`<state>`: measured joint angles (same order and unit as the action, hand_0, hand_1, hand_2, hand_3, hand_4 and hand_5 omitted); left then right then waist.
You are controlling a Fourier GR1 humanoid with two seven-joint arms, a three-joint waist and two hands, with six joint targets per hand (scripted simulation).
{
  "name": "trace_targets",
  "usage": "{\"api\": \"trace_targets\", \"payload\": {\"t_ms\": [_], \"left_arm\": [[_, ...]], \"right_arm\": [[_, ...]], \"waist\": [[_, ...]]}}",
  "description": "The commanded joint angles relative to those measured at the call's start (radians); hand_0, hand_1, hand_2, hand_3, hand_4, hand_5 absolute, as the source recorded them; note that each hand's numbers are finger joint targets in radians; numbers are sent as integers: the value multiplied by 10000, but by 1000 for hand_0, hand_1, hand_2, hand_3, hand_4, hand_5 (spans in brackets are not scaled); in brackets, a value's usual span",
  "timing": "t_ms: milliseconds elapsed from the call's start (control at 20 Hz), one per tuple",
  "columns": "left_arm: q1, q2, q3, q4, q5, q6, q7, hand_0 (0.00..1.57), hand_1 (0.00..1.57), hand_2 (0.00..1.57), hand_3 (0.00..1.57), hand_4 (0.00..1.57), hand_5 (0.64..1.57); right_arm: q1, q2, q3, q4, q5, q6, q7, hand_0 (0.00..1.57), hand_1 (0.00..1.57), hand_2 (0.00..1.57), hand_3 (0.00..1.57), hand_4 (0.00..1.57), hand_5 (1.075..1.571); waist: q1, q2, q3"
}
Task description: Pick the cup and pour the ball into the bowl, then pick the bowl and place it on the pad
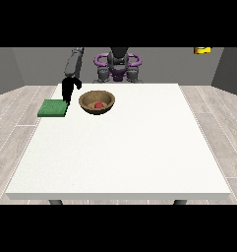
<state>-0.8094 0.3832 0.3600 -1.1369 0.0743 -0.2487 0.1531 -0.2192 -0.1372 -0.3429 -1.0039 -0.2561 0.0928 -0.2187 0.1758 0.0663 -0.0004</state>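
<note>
A: Wooden and brown, the bowl (97, 103) sits on the white table (125, 157) towards its far side, left of the middle. The red ball (98, 105) lies inside it.

B: And the pad?

A: The green pad (53, 108) lies flat at the table's left edge, near the bowl but apart from it.

B: Where is the hand?

A: The black hand (67, 90) at the view's left hangs from a grey arm (73, 62) above the pad's right end, between pad and bowl. It seems to hold nothing, though how its fingers lie cannot be told.

B: The cup?

A: No cup can be made out on the table.

B: And the robot?

A: Its body (118, 65) stands behind the far edge.
</note>
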Motion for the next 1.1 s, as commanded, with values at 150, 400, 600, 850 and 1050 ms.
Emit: {"api": "trace_targets", "payload": {"t_ms": [150,400,600,850,1050], "left_arm": [[696,964,542,-417,922,-683,234,0,0,0,0,1001,1542],[558,1613,836,-548,1419,-901,572,0,0,0,0,1014,1532],[442,1619,786,-1227,1821,-892,759,0,0,0,0,1016,1536],[830,1901,870,-1214,1825,-889,530,0,0,0,0,1018,1540],[869,2132,1089,-967,2142,-1127,522,0,0,0,0,1024,1536]], "right_arm": [[-855,80,226,1774,193,174,-1057,0,0,0,0,582,1558],[-1405,319,167,2803,278,-117,-2027,0,0,0,0,529,1553],[-2133,-284,-275,3910,133,-41,-2503,0,0,0,0,498,1551],[-2365,-279,-16,4027,261,-14,-2628,0,0,0,0,449,1546],[-2710,138,152,3915,215,-317,-2312,0,0,0,0,444,1547]], "waist": [[-402,189,10],[-410,717,12],[-24,1222,18],[-326,1286,12],[-313,1168,7]]}}
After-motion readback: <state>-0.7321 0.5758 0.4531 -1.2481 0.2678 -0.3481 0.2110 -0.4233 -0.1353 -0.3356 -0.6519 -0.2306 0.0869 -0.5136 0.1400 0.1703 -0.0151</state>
